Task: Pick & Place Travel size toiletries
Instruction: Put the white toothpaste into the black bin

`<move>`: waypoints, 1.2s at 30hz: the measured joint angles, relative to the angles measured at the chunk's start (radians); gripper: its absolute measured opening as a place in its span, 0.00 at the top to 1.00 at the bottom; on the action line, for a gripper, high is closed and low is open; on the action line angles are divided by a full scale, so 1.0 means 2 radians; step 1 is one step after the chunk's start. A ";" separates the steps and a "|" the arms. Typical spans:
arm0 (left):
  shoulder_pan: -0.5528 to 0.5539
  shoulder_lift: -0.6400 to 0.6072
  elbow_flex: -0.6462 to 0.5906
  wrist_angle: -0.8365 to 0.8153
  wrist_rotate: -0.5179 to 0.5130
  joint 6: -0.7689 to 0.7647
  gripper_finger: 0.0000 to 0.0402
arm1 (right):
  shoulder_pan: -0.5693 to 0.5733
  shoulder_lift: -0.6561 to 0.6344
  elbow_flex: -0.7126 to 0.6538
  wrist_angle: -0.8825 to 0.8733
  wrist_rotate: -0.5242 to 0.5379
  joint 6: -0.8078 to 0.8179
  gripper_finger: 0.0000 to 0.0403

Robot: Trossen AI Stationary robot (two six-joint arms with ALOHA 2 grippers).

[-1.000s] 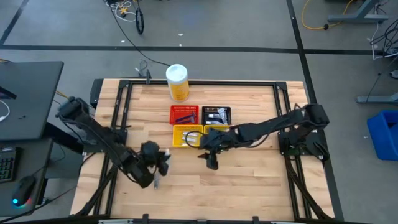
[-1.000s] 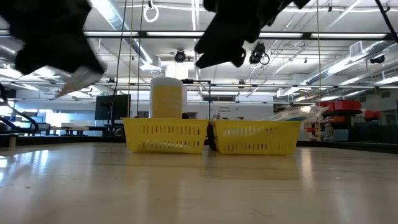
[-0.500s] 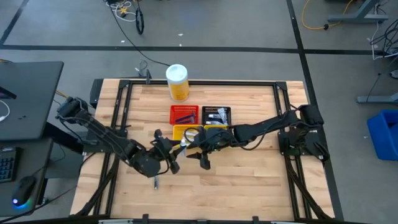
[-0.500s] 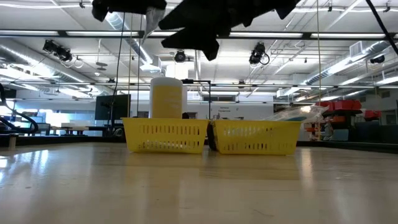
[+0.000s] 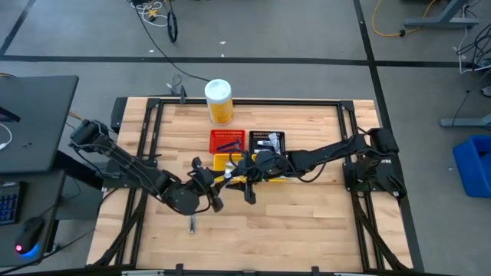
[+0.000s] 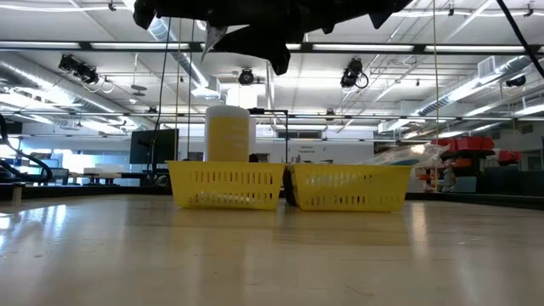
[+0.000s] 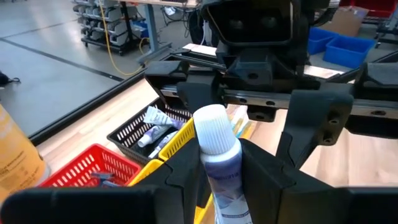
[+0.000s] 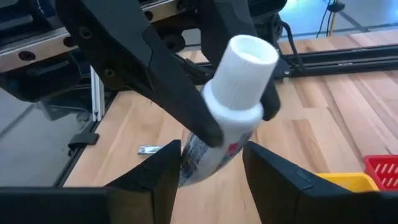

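A: Why do both arms meet in mid-air in front of the yellow basket?

B: It looks like a handover. The left gripper is clamped on a white-capped toiletry tube, held cap-up well above the table.

A: And the right gripper?

B: Its fingers are spread on either side of the tube's body below the cap, not yet closed, so the left must keep its hold.

A: Where should the tube go?

B: Probably the black basket, which already holds similar tubes; the red basket holds blue-handled items. One small item lies on the table.
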 joint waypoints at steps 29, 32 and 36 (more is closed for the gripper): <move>0.026 0.001 -0.001 0.020 0.016 0.009 0.67 | -0.010 -0.026 0.000 -0.090 0.072 -0.054 0.82; 0.026 0.001 -0.001 0.019 0.018 0.009 0.66 | -0.014 -0.051 0.001 -0.129 0.103 -0.055 0.82; 0.026 0.001 -0.001 0.018 0.019 0.008 0.65 | -0.018 -0.081 0.000 -0.210 0.149 -0.068 0.83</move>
